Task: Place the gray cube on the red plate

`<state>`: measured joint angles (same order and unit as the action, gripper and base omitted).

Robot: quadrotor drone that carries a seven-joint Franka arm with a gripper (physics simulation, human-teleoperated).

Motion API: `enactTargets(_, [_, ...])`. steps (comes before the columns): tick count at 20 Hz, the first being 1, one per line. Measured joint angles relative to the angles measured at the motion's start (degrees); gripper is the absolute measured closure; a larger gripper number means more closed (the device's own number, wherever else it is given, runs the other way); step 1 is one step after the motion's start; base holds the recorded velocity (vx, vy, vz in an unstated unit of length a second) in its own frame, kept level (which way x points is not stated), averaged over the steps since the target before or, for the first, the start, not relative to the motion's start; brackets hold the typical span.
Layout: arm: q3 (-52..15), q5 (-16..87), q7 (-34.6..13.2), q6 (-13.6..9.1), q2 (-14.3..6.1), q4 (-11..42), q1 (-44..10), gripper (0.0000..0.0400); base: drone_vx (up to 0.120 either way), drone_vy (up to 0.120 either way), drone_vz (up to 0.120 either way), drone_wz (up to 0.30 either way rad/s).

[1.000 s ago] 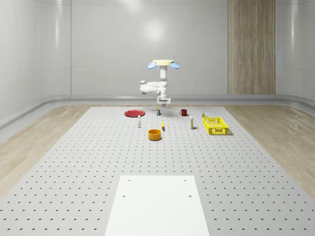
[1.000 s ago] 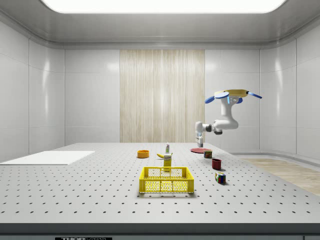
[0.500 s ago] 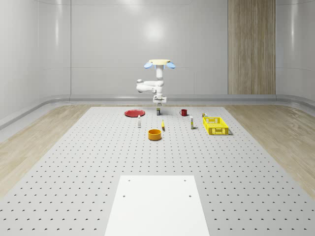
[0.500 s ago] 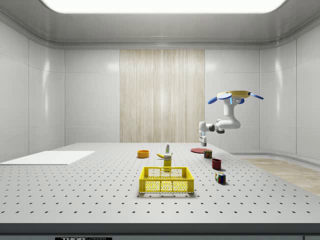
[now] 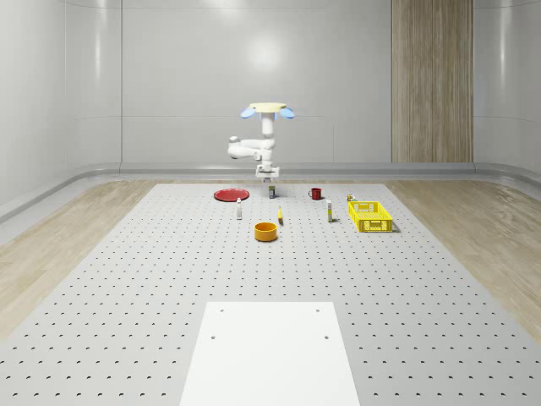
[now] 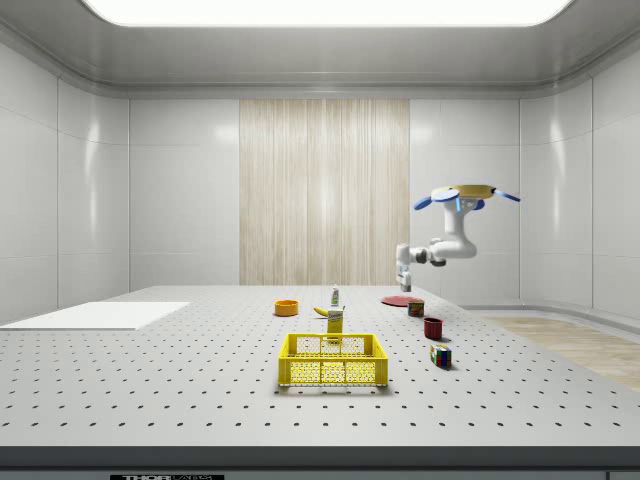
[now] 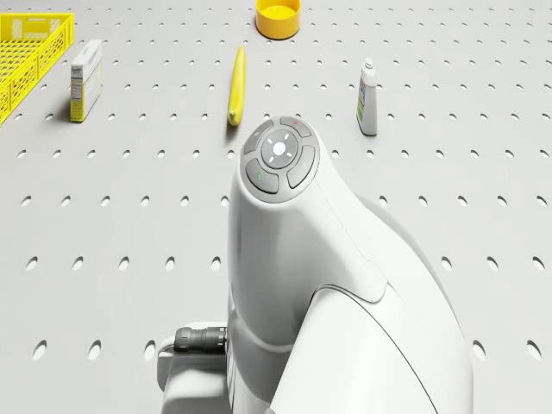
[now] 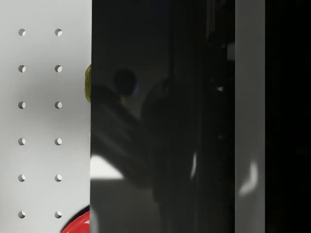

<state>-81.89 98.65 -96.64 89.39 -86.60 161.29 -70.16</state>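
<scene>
- Right against the wrist camera, a dark glossy slab (image 8: 160,121) hides most of the scene. You cannot tell whether it is the gray cube, which you can pick out nowhere else.
- A white sheet (image 5: 270,351) is cut off at the whole-scene view's bottom centre.
- It lies on the grey perforated table (image 5: 127,279), edged by wood flooring.
- The red plate (image 5: 230,195) lies left of centre.
- The gripper (image 5: 269,176) hangs above the table, just right of the plate; whether the claw is apart or together, you cannot tell.
- The drone (image 5: 268,108) hovers above it.
- Glossy pale walls with a wood panel (image 5: 431,80) stand at the upper right.
</scene>
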Motion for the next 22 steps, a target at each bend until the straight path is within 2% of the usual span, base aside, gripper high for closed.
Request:
enactTargets(5, [-0.1,-0.2,-0.1,0.5,-0.6,0.0,-0.1,0.0149,0.0,-0.12,0.0,0.0])
enactTargets(13, [-0.1,-0.6,-0.2,1.3,-1.4,0.0,-0.2,0.0149,0.0,-0.12,-0.095,0.0])
enactTargets(18, [-0.2,-0.7,-0.2,1.7,-1.8,-0.1,-0.3,0.0149,0.0,-0.12,-0.04,0.0])
enactTargets(22, [-0.2,-0.9,-0.2,2.0,-2.2,-0.1,-0.3,0.0149,-0.11,-0.12,0.0,0.0])
